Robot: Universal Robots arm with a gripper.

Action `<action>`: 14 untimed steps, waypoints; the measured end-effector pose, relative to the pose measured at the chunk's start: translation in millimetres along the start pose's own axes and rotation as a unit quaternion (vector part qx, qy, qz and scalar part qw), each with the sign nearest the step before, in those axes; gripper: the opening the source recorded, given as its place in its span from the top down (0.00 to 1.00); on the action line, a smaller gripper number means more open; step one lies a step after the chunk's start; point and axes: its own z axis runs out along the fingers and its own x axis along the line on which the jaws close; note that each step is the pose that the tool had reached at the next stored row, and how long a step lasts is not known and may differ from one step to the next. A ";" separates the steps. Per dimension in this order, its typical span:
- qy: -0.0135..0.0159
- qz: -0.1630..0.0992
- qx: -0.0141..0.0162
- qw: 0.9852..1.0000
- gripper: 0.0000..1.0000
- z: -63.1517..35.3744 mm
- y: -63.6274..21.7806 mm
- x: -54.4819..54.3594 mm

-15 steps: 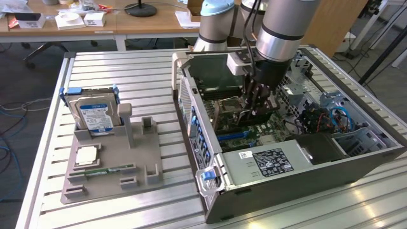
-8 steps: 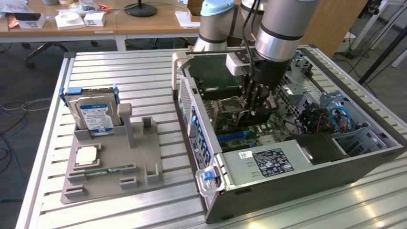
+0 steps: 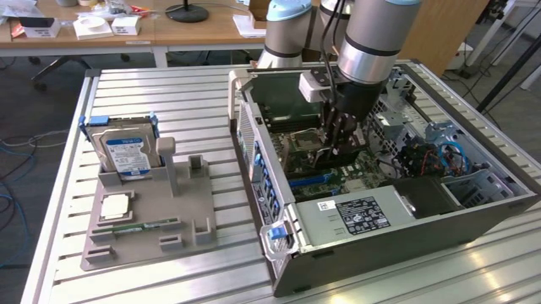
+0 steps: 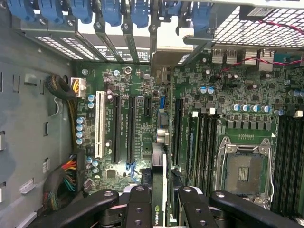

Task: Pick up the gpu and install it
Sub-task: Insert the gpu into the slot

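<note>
Slatted metal table (image 3: 169, 95) in the middle; wooden desks (image 3: 211, 31) at 12 o'clock (white boxes (image 3: 91, 26) on top); dark floor (image 3: 38, 107) with cables (image 3: 21, 144) at 9.

Free room above motherboard (image 4: 142, 83); power supply (image 3: 355, 215), cables (image 3: 448, 155) beside hand (image 3: 343, 147).

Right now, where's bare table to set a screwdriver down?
Bare slats of the table: the wide stretch between the hard drive and the PC case, and the strip in front of the grey fixture. Inside the case it is crowded: the gripper holds the gpu over the motherboard.
</note>
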 end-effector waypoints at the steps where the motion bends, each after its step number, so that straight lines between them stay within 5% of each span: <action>1: 0.000 0.000 0.000 1.000 0.74 0.0 0.1 0.0; 14: 0.000 0.000 0.000 1.000 0.74 3.3 3.1 -0.1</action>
